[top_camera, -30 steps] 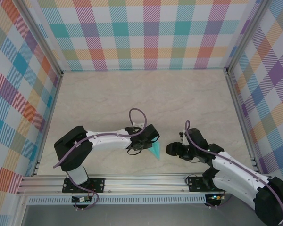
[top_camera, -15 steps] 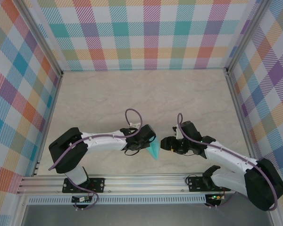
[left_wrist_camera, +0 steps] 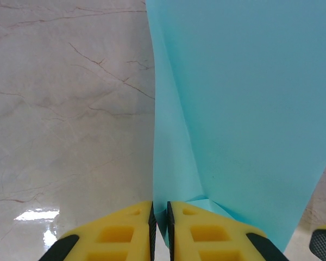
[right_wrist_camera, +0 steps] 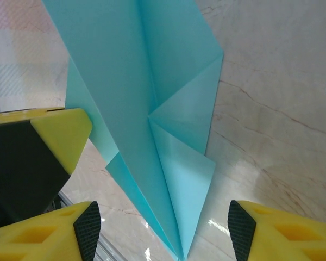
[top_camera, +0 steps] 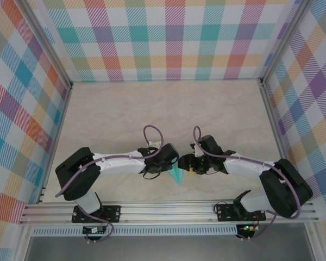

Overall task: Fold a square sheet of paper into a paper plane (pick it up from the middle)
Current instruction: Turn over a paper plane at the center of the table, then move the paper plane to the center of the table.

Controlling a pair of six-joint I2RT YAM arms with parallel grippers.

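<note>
Left gripper (left_wrist_camera: 160,231): yellow fingers pressed together, pinching the folded edge of the paper plane (right_wrist_camera: 152,103).
Paper plane: light teal, creased to a point, held over the near middle of the marble-patterned table (top_camera: 152,109).
Right gripper (right_wrist_camera: 162,228): jaws spread, straddling the plane's narrow end, apparently not touching it.

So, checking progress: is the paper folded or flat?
Folded: the paper shows layered triangular flaps meeting at a centre crease, pinched in the left gripper.
</note>
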